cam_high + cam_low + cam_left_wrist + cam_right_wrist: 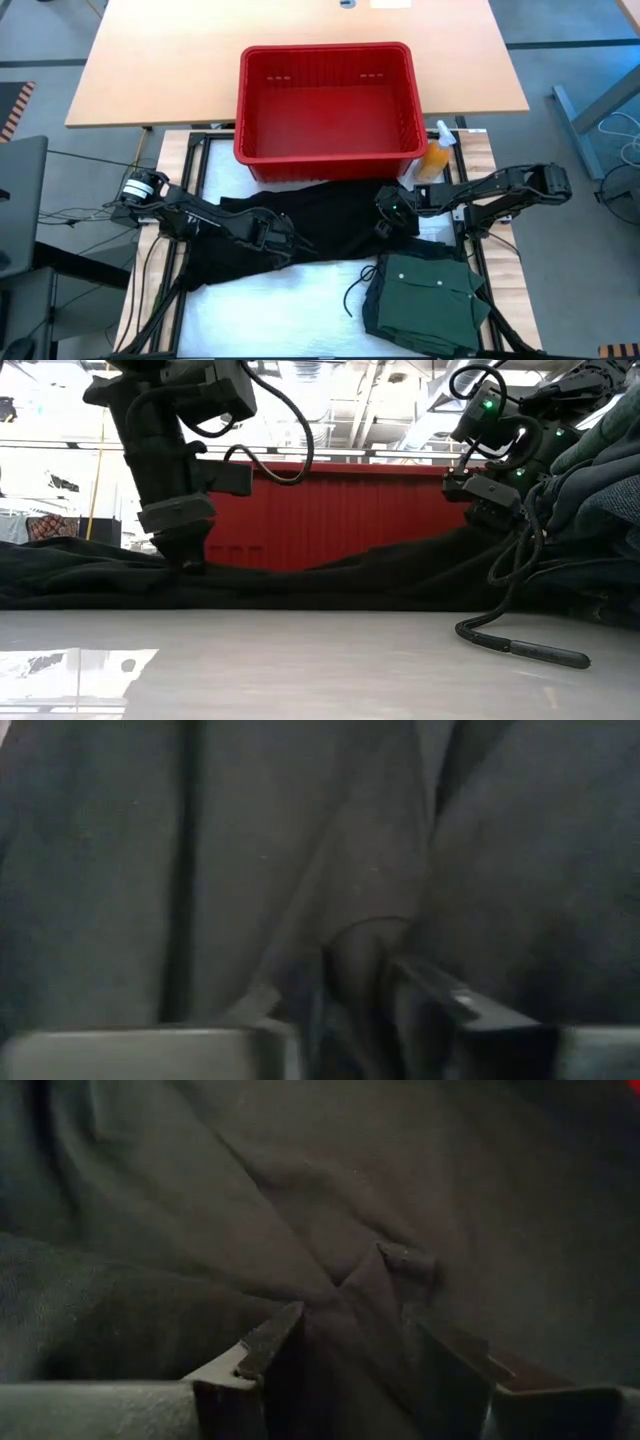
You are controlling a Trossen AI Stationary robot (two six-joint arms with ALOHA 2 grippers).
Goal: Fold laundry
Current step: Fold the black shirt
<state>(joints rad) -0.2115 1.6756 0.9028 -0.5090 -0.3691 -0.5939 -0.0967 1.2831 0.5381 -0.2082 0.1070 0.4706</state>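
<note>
A: High view, nearest the table's front edge: what lies there?

B: A folded dark green buttoned shirt (425, 292) rests on the white table surface (300, 300) at my right, a thin black cord (520, 645) curled just beside it.

A: And behind that?

B: A soft black garment (330, 225) is spread across the middle of the table. My left gripper (283, 242) is pressed down on its left part, fingers (310, 1010) drawn in around a raised pleat of the black cloth but not yet pinching it. My right gripper (392, 205) sits on the garment's right end, near the shirt; a ridge of the same fabric stands between its fingers (265, 1345), which don't yet grip it.

A: Farther back?

B: A red ribbed plastic basket (330, 150) stands just beyond the black garment, its front wall touching the cloth's far edge. An orange spray bottle with a white nozzle (435, 155) stands at the basket's right corner. Beyond both lies a light wooden tabletop (150, 70).
</note>
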